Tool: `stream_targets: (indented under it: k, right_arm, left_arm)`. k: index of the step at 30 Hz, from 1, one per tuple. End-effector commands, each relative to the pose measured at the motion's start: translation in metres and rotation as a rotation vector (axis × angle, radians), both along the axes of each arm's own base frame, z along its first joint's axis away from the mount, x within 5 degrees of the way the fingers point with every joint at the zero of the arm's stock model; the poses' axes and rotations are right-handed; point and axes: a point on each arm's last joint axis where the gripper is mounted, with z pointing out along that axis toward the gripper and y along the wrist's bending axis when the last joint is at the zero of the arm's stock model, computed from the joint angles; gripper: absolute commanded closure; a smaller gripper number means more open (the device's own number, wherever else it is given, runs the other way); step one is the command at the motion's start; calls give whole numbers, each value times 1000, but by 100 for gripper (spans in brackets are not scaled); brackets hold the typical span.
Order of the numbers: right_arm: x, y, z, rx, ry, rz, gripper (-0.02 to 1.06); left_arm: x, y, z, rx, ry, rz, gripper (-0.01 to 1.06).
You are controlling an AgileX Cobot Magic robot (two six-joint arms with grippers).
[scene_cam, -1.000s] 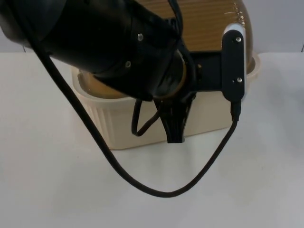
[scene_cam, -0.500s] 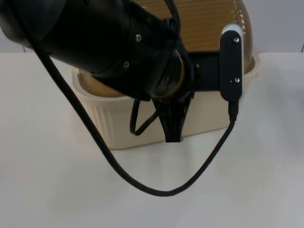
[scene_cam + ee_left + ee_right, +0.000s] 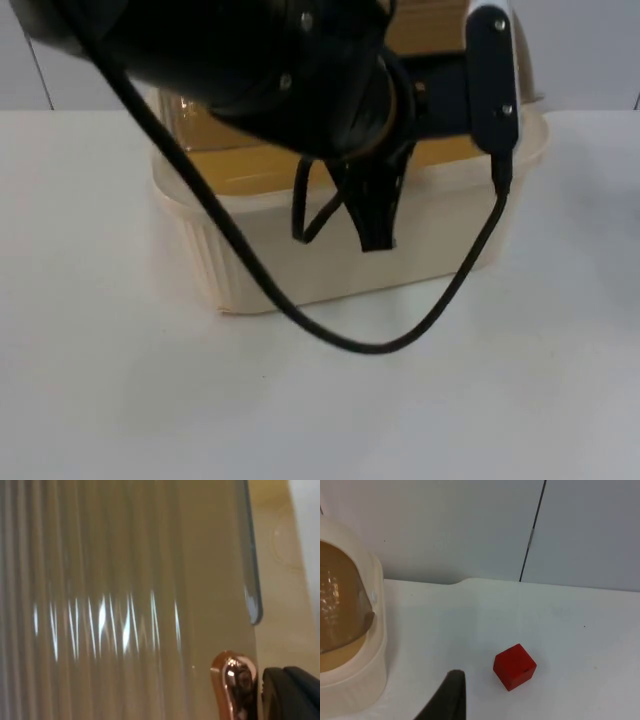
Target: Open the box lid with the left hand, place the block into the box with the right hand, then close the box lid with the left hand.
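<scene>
One red block [image 3: 515,666] on open table [image 3: 580,645] | box [image 3: 330,250] lid [image 3: 125,590] raised | left gripper [image 3: 375,225] grip unclear, arm hides rim

Top view: the fixed camera is looking down and forward over the white table [image 3: 120,400], with the left arm [image 3: 250,60] passing very close under the lens and the cream box [image 3: 300,270] sitting behind it. Left wrist view: the camera is pressing in very near the ribbed amber lid [image 3: 125,580], facing along its surface, with a copper-coloured knob [image 3: 235,680] beside the black fingertip. Right wrist view: the camera is sitting low and well back, facing across the table toward the grey partition wall [image 3: 470,525], taking in the red block [image 3: 514,666]. The top and right wrist views are sharing the box's wall and lid.
</scene>
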Motion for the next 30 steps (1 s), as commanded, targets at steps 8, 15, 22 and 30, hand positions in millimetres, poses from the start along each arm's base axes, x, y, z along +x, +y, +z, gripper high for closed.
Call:
stream_targets:
  k: [8,15,22,30]
  right_arm:
    - [0,-1,3,-8,-10,-4,-1]
    - [0,-1,3,-8,-10,-4,-1]
    - [0,-1,3,-8,-8,-4,-1]
    - [0,-1,3,-8,-8,-4,-1]
  left_arm:
    - [16,13,16,-20,38,-38,105]
    - [34,27,37,-50,21,-5,105]
    - [56,42,56,-112,-36,16,105]
    - [58,49,60,-118,-37,47,105]
